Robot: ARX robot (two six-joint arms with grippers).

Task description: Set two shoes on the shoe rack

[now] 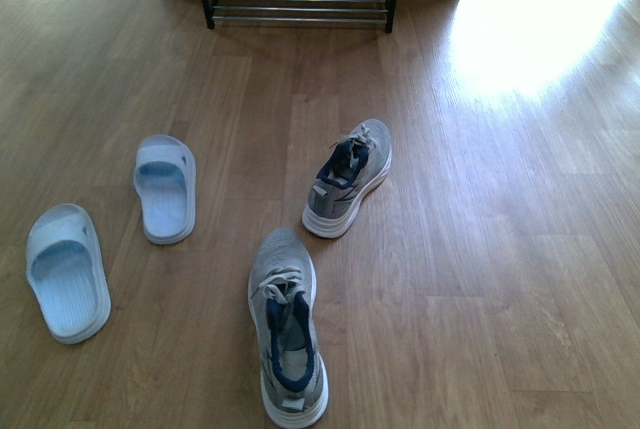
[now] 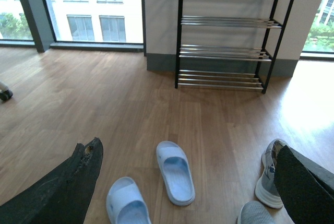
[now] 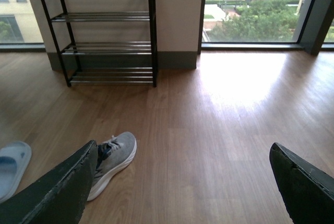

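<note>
**Spread wide and holding nothing**

One pale slide point(image 1: 166, 187) and its mate point(image 1: 67, 271) lie on the wood floor point(image 1: 500, 249), well short of the shoe rack point(image 1: 300, 7) and off toward its left end (a grey sneaker point(image 1: 348, 179) lies nearer its middle). My left gripper point(image 2: 185, 151) and right gripper point(image 3: 182, 150) both hang spread, empty.

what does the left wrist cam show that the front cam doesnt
Only the left wrist view shows the shoe rack with all its upper tiers, the windows behind it, and the open left hand. Only the front view shows both grey sneakers whole; the left wrist view cuts one off at its bottom edge, and the gripper partly hides the other. Both show the two slide sandals, the rack's lowest bars and the wood floor.
</note>
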